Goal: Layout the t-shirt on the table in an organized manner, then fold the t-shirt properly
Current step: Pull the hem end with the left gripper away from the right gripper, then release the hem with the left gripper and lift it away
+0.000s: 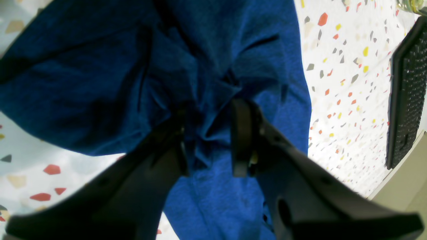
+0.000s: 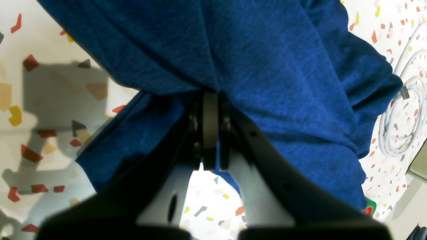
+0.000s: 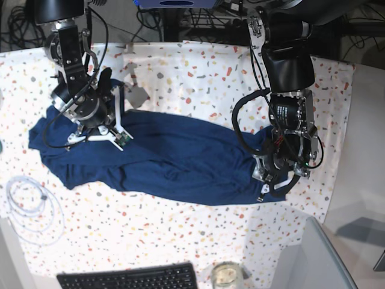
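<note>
Base view: the t-shirt (image 3: 168,159) lies stretched left to right across the table (image 3: 198,72), apparently for flattening. The right gripper (image 2: 210,133) pinches its left end; the left gripper (image 1: 208,140), jaws spread, straddles bunched cloth, about to grip.

Robotics lab or test bench. Two robot arms bolted behind table (image 3: 180,66) with speckled terrazzo-pattern cover. Black keyboard (image 3: 129,278) at front edge, coiled white cable (image 3: 33,208) lying loose at side, tangle of dark cables (image 3: 198,18) and equipment behind.
</note>
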Controlling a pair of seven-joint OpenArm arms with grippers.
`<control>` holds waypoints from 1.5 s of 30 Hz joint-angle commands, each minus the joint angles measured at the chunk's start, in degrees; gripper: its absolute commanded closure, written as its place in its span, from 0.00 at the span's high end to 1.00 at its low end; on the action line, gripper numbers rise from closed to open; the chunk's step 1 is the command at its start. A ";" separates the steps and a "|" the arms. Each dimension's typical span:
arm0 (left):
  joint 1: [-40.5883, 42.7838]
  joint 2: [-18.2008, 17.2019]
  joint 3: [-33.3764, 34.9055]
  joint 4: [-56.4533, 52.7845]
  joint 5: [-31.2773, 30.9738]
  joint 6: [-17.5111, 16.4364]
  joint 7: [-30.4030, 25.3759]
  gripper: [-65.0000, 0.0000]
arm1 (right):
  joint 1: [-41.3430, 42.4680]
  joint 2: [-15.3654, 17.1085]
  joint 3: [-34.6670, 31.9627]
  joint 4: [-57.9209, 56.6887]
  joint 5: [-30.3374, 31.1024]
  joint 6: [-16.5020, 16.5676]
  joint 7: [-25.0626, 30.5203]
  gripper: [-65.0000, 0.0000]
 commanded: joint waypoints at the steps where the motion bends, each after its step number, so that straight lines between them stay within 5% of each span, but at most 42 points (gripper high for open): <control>1: -1.24 -0.11 0.05 1.03 -0.23 -0.26 -0.27 0.26 | 0.74 0.01 0.19 0.81 0.12 -0.19 0.75 0.00; 31: -3.00 -1.78 0.66 -3.46 0.39 -0.26 -0.44 0.25 | 0.65 -1.14 0.19 0.81 0.12 -0.19 0.75 0.00; 33: -3.00 -1.78 0.66 -3.02 0.39 -0.26 -0.44 0.21 | 0.65 -1.14 0.19 0.81 0.12 -0.19 0.75 0.00; 36: -3.00 -1.69 0.66 -3.10 0.39 -0.26 -0.44 0.00 | 0.65 -1.14 0.19 0.81 0.12 -0.19 0.75 0.00; 45: -3.09 -1.78 0.66 -3.02 0.21 -0.26 -0.44 0.00 | 0.65 -1.14 0.19 0.81 0.12 -0.19 0.75 0.00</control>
